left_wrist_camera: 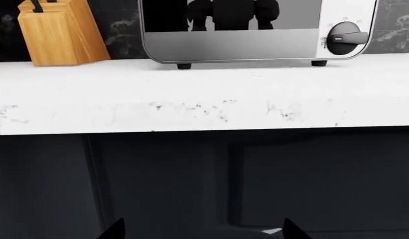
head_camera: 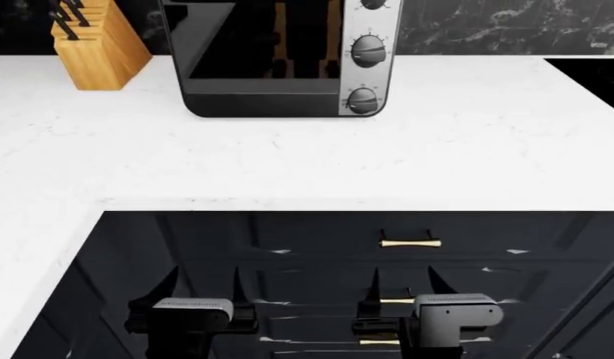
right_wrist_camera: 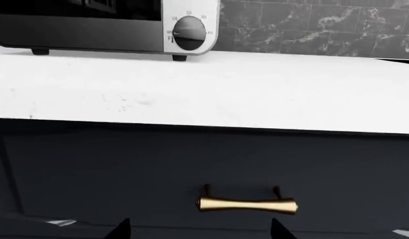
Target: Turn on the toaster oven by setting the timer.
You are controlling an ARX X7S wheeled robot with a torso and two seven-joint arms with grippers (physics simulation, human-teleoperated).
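The toaster oven (head_camera: 271, 60) stands at the back of the white counter, black with a dark glass door and a silver panel of round grey dials; the bottom dial (head_camera: 362, 100) and middle dial (head_camera: 369, 51) show. Its lowest dial also shows in the left wrist view (left_wrist_camera: 343, 37) and the right wrist view (right_wrist_camera: 189, 33). My left gripper (head_camera: 202, 288) and right gripper (head_camera: 401, 284) hang low in front of the dark cabinets, well below the counter edge. Both are open and empty, fingertips spread wide (left_wrist_camera: 111, 231) (right_wrist_camera: 121, 229).
A wooden knife block (head_camera: 92, 41) stands left of the oven. The white counter (head_camera: 307, 164) wraps down the left side. Dark cabinet drawers with brass handles (head_camera: 410, 242) face the grippers; one handle (right_wrist_camera: 247, 204) sits just beyond the right gripper.
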